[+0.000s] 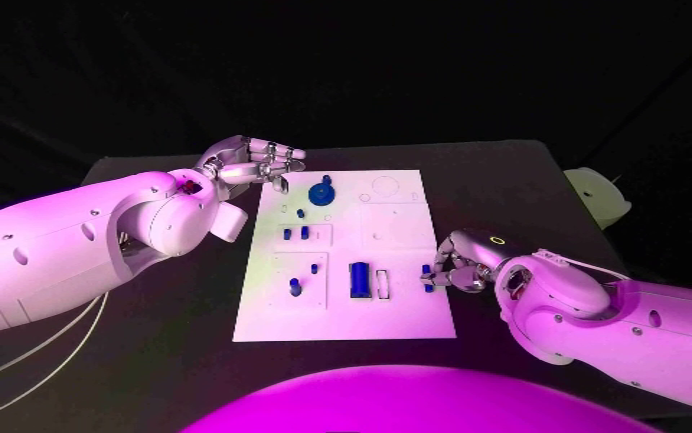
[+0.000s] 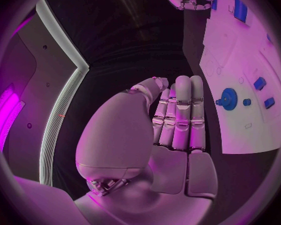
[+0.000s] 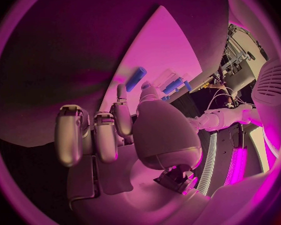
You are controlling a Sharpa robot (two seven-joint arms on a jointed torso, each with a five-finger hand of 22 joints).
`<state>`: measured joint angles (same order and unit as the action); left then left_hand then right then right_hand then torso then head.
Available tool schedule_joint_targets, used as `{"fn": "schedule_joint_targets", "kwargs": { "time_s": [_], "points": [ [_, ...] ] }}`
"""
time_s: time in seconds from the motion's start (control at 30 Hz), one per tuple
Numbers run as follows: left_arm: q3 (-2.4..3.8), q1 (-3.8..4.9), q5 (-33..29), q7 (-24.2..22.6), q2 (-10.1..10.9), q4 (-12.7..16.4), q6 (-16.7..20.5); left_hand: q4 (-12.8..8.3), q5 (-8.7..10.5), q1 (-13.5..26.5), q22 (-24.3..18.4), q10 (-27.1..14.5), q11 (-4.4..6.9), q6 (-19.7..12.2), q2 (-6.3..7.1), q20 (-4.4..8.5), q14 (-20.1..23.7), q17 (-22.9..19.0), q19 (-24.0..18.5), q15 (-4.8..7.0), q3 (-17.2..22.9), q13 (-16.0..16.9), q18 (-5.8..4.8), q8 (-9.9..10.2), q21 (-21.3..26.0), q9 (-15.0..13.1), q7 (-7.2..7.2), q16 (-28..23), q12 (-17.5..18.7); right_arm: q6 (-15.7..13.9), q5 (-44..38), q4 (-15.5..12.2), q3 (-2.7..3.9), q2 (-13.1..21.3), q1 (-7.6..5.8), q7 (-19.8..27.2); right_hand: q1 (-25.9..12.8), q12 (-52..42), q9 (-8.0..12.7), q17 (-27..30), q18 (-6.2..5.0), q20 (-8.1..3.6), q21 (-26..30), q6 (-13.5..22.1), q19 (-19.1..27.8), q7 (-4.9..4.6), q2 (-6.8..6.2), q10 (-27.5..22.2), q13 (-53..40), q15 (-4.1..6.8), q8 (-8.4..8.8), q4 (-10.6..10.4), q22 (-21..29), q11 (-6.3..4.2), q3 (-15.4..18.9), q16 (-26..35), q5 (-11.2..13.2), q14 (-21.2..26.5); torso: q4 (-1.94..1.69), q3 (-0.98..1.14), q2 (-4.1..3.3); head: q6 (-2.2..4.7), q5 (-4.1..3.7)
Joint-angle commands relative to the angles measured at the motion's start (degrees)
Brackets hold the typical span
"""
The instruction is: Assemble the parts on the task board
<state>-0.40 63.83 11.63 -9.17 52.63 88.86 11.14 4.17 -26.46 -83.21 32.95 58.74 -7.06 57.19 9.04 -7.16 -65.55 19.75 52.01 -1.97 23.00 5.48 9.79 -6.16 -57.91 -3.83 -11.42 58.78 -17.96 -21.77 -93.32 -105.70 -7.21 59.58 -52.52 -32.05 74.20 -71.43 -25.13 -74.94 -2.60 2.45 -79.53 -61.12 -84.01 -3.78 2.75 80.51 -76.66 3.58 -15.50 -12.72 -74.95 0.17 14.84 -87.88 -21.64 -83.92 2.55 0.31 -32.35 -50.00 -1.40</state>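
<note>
The white task board (image 1: 411, 243) lies mid-table. On it sit a blue gear (image 1: 320, 194), a long blue block (image 1: 359, 280) and several small blue parts, such as one (image 1: 296, 286) near its left edge. My left hand (image 1: 257, 163) hovers by the board's far left corner, its fingers (image 2: 181, 115) straight, side by side and holding nothing; the gear (image 2: 228, 98) lies just beyond them. My right hand (image 1: 459, 271) hovers at the board's right edge with its fingers (image 3: 97, 135) curled. A blue bar shows between its thumb and fingers.
A pale object (image 1: 599, 198) sits off the table's right edge. Bare black table (image 1: 173, 353) surrounds the board on all sides. An outlined slot (image 1: 384, 282) lies beside the long block.
</note>
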Motion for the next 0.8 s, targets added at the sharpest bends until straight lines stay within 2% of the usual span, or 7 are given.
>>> {"fn": "schedule_joint_targets", "kwargs": {
  "time_s": [0.03, 0.1, 0.3, 0.4, 0.43, 0.63, 0.8],
  "points": [
    [0.03, 0.01, -0.3, -0.3, 0.0, 0.2, -0.9, -0.2, 0.15, 0.1, 0.0, -0.4, -0.12, -0.3, -0.15, -0.11, 0.2, -0.1, -0.2, -0.24, 0.0, 0.1, 0.86, -0.1, 0.2, 0.0, -0.02, -0.4, -0.4, 1.8, -0.9, 0.4, -0.02, -0.6, 0.37, -0.6, 4.1, -0.1, 0.1, -11.0, 0.59, -0.08, -0.2, -0.4, -2.5, 0.19, 2.8, 0.5, 0.2, 0.49, 0.32, 0.7, -12.4, -0.77, -0.4, -0.2, 0.1, -5.2, 0.06, 0.02, -0.02, 0.0, 0.08],
    [0.03, 0.01, -0.3, -0.3, 0.0, 0.2, -0.9, -0.2, 0.15, 0.1, 0.0, -0.4, -0.12, -0.3, -0.15, -0.11, 0.2, -0.1, -0.2, -0.24, 0.0, 0.1, 0.86, -0.1, 0.2, 0.0, -0.02, -0.4, -0.4, 2.0, -0.8, 0.6, -0.03, -0.9, 0.54, -0.6, 4.8, -0.1, 0.2, -11.1, 0.59, -0.16, -0.2, -0.5, -2.5, 0.23, 2.96, 0.5, 0.2, 0.56, 0.46, 0.9, -12.4, -0.81, -0.8, -0.2, 1.6, -5.2, 0.04, 0.03, -0.01, 0.0, 0.09],
    [0.02, 0.01, -0.3, -0.3, 0.0, 0.2, -1.0, -0.2, 0.15, 0.1, 0.0, -0.4, -0.12, -0.3, -0.15, -0.11, 0.2, -0.1, -0.2, -0.24, 0.0, 0.1, 0.86, -0.1, 0.2, 0.0, -0.02, -0.4, -0.4, 2.4, -0.8, 1.4, -0.03, -1.9, 0.91, -0.6, 6.8, 0.0, 0.3, -11.0, 0.58, -0.27, -0.1, -0.7, -2.4, 0.42, 3.05, 0.4, 0.2, 0.7, 0.66, 1.8, -12.4, -0.99, -2.0, -0.2, 2.4, -5.2, 0.07, 0.04, -0.02, 0.0, 0.11],
    [0.02, 0.01, -0.3, -0.3, 0.0, 0.2, -1.0, -0.2, 0.15, 0.1, 0.0, -0.4, -0.12, -0.3, -0.15, -0.11, 0.2, -0.1, -0.2, -0.24, 0.0, 0.1, 0.86, -0.1, 0.2, 0.0, -0.02, -0.4, -0.4, 3.1, -1.2, 1.8, -0.04, -2.4, 1.03, -0.6, 10.0, 0.1, 0.4, -11.1, 0.59, -0.51, -0.2, -0.8, -2.4, 0.63, 3.35, 0.3, 0.2, 0.95, 0.87, 3.7, -12.4, -1.22, -4.2, -0.2, 6.4, -5.2, 0.07, 0.04, -0.04, 0.0, 0.13],
    [0.02, 0.01, -0.3, -0.2, 0.0, 0.2, -1.0, -0.2, 0.15, 0.1, 0.0, -0.4, -0.12, -0.3, -0.15, -0.11, 0.2, -0.1, -0.2, -0.24, 0.0, 0.1, 0.86, -0.1, 0.2, 0.0, -0.02, -0.4, -0.4, 3.3, -1.4, 2.0, -0.04, -2.6, 1.06, -0.6, 10.8, 0.2, 0.4, -11.1, 0.59, -0.54, -0.2, -0.9, -2.4, 0.69, 3.24, 0.3, 0.2, 0.97, 0.92, 4.2, -12.4, -1.27, -4.7, -0.2, 6.8, -5.2, 0.08, 0.04, -0.05, 0.0, 0.16],
    [0.02, 0.01, -0.3, -0.2, 0.1, 0.3, -1.0, -0.2, 0.15, 0.1, 0.0, -0.4, -0.12, -0.3, -0.15, -0.11, 0.2, -0.1, -0.2, -0.24, 0.0, 0.1, 0.86, -0.1, 0.2, 0.0, -0.02, -0.4, -0.4, 5.2, -3.2, 3.0, -0.06, -3.4, 1.23, -0.9, 14.1, 0.6, 0.7, -11.0, 0.54, -0.64, 0.1, -1.1, -2.3, 0.65, 2.59, 0.1, 0.4, 0.98, 1.28, 6.7, -12.3, -1.24, -7.8, -0.2, 7.8, -5.2, 0.04, 0.05, -0.02, 0.0, 0.2],
    [0.02, 0.01, -0.3, -0.1, 0.1, 0.4, -1.0, -0.2, 0.15, 0.1, 0.0, -0.4, -0.12, -0.3, -0.15, -0.11, 0.2, -0.1, -0.2, -0.24, 0.0, 0.1, 0.86, -0.1, 0.2, 0.0, -0.02, -0.4, -0.4, 7.0, -5.8, 3.6, -0.06, -3.8, 1.28, -1.1, 15.8, 1.2, 0.7, -11.1, 0.52, -0.44, 0.3, -1.2, -2.2, 0.02, 1.96, -0.3, 0.6, 0.62, 1.54, 9.2, -12.3, -0.78, -11.6, -0.2, 8.0, -5.2, 0.05, 0.0, 0.0, 0.0, 0.21]
  ]
}}
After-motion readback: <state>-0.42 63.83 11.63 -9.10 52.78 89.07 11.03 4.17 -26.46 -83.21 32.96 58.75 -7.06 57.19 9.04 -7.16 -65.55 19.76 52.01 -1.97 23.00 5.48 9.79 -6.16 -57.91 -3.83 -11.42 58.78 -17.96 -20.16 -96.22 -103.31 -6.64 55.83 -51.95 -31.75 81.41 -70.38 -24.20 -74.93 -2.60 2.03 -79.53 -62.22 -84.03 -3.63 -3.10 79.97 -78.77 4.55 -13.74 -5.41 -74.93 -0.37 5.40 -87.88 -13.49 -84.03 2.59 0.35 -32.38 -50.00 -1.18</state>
